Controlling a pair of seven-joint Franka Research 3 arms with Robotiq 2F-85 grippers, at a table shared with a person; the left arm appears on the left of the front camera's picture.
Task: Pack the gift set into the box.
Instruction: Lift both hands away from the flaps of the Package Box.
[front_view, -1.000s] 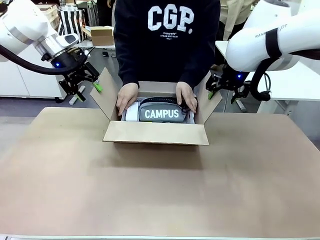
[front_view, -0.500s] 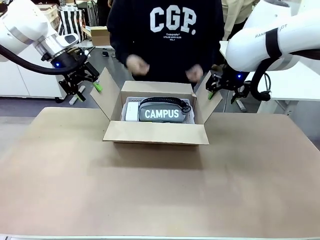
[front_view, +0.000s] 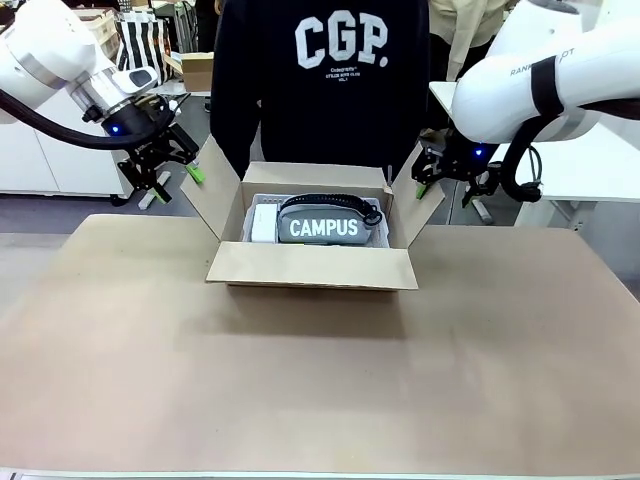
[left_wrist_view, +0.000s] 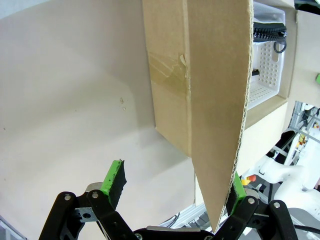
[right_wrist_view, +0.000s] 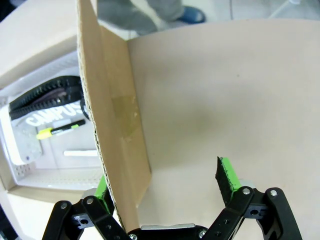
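Note:
The box (front_view: 312, 266) stands open at the table's far middle, all flaps out. Inside lies the gift set: a grey pouch (front_view: 325, 225) printed CAMPUS in a white perforated basket (front_view: 263, 222). My left gripper (front_view: 170, 165) is open beside the left flap; in its wrist view (left_wrist_view: 175, 185) the flap (left_wrist_view: 210, 100) runs between the fingers, close to the right pad (left_wrist_view: 238, 187). My right gripper (front_view: 428, 178) is open at the right flap; in its wrist view (right_wrist_view: 165, 182) that flap (right_wrist_view: 117, 130) stands against the left pad (right_wrist_view: 101, 187). The pouch (right_wrist_view: 47, 102) and a yellow pen (right_wrist_view: 60, 131) show there too.
A person in a dark sweatshirt (front_view: 330, 80) stands right behind the box, hands out of sight. Brown paper (front_view: 320, 380) covers the table, with wide room in front of the box. A small cardboard box (front_view: 204, 70) and a striped bag (front_view: 140, 45) sit far back left.
The person's hands, which held the basket's sides inside the box, lifted out and dropped from sight. Both arms and the box have stayed put.

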